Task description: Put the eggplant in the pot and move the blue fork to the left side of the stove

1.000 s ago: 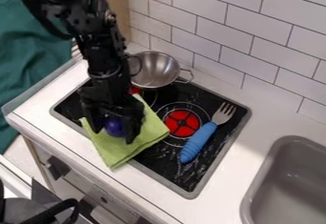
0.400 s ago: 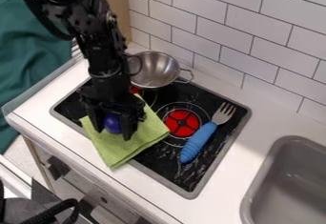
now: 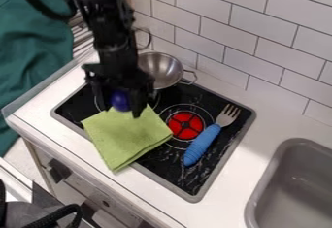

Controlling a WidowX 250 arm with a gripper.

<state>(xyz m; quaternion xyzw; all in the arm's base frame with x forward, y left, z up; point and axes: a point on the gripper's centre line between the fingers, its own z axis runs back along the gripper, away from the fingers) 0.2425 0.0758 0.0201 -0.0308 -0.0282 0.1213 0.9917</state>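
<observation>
- Black two-finger gripper (image 3: 120, 108), L side of black stove (image 3: 156, 163): jaws clenched on glossy purple eggplant (image 3: 121, 100); smooth skin could slip if grip's off-centre.
- Folded lt-green cloth (image 3: 126, 137), just in front: may snag if load dips.
- Round silver metal pot (image 3: 160, 69), behind, to R: low approach could clip rim, tip pot or lose load.
- Blue-handled fork w/ metal tines (image 3: 206, 138), R of red burner (image 3: 185, 124): unmoved pot/cloth may crowd its L-side spot.
</observation>
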